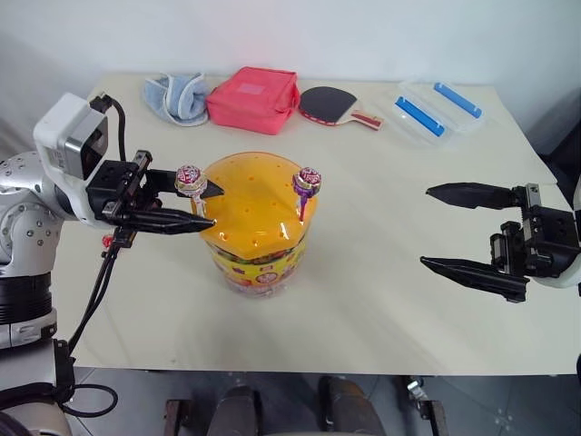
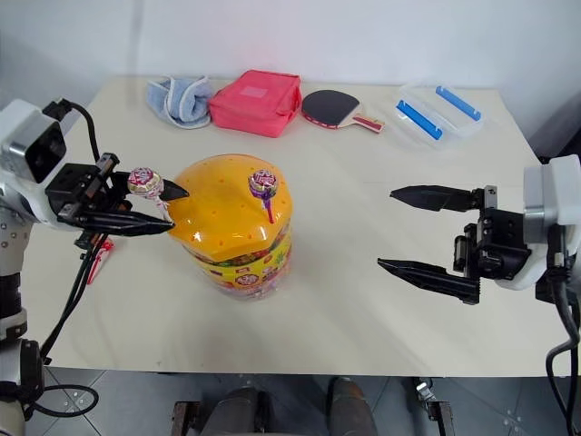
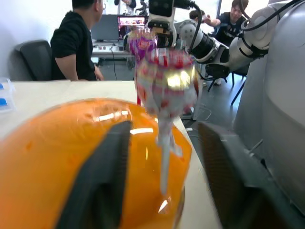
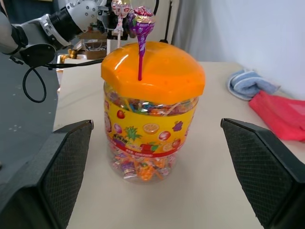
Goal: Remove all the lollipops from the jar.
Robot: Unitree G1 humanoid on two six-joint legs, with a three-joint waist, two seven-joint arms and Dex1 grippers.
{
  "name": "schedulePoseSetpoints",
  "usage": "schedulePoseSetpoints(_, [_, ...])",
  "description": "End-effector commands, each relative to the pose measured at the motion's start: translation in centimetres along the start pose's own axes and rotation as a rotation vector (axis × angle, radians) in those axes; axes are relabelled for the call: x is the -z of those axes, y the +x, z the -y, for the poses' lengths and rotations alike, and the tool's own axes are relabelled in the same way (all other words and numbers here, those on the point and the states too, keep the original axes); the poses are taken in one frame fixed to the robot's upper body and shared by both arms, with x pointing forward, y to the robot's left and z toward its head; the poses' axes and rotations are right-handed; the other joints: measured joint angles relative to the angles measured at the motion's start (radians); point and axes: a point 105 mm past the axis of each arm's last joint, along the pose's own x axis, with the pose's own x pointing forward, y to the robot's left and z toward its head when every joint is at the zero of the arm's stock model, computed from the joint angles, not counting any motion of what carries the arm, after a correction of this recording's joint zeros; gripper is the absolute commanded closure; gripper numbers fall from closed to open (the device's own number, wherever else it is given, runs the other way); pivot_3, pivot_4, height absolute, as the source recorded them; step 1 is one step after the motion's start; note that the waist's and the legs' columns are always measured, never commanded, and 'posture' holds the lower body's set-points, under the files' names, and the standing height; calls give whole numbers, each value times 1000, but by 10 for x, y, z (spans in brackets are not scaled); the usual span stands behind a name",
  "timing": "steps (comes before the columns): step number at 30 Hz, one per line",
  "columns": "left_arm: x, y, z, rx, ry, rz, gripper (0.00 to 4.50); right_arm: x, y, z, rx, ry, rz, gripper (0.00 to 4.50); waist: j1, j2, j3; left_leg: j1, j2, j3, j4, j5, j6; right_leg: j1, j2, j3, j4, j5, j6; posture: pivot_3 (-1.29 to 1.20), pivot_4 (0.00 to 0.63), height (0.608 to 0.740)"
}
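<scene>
Now my left gripper (image 1: 201, 205) reaches level across to the jar (image 1: 259, 222), its two fingers set either side of the white stick of the pink pop (image 1: 191, 178) that stands in the lid (image 1: 245, 213) on the side nearest that arm. From the left wrist view the stick runs down between the fingers with a gap showing on each side, so I judge them narrowed around it but not yet pinching; I can't tell for sure whether they touch. I come in sideways because the stick stands upright in one of the lid's holes, and a grip across the stick lets me lift it straight out.

My right gripper (image 1: 454, 229) hangs well to the other side of the jar, jaws spread wide and holding nothing. It faces the jar squarely, likely ready to steady it or take the next pop.

That next one, the purple pop (image 1: 307, 181), stands in the lid on the side toward my right arm, its purple stick pushed into a hole. Both pops sit up on the lid, heads clear above it, which is why they can be plucked without opening the jar.
</scene>
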Motion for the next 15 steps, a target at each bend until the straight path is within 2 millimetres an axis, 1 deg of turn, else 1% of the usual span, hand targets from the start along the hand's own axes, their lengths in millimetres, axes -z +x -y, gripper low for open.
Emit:
schedulePoseSetpoints(1, [-13,0,0,-1,49,3,3679,-7,0,-1,4,-42,19,0,-1,0,0,0,0,0,0,0,0,0,0,0,0,0,0,0,150,740])
schedulePoseSetpoints(3, [-16,0,-1,-12,65,-6,4312,-6,0,-1,7,-40,21,0,-1,0,0,0,0,0,0,0,0,0,0,0,0,0,0,0,150,740])
schedulePoseSetpoints(4, [-19,-1,-2,-18,76,-11,4470,-6,0,-1,8,-39,22,0,0,0,0,0,0,0,0,0,0,0,0,0,0,0,0,0,150,740])
schedulePoseSetpoints(9, [-36,0,-11,-71,138,-5,4470,-4,2,4,13,-42,31,0,1,0,0,0,0,0,0,0,0,0,0,0,0,0,0,0,150,740])
schedulePoseSetpoints(11, [-44,1,-17,-113,169,-16,4470,-4,3,6,13,-47,34,0,1,0,0,0,0,0,0,0,0,0,0,0,0,0,0,0,150,740])
schedulePoseSetpoints(14, [-59,0,-25,-185,198,17,4470,-4,3,8,12,-51,35,0,0,0,0,0,0,0,0,0,0,0,0,0,0,0,0,0,150,740])
schedulePoseSetpoints(15, [-65,-3,-31,-243,201,22,4470,-4,3,9,11,-53,35,0,0,0,0,0,0,0,0,0,0,0,0,0,0,0,0,0,150,740])
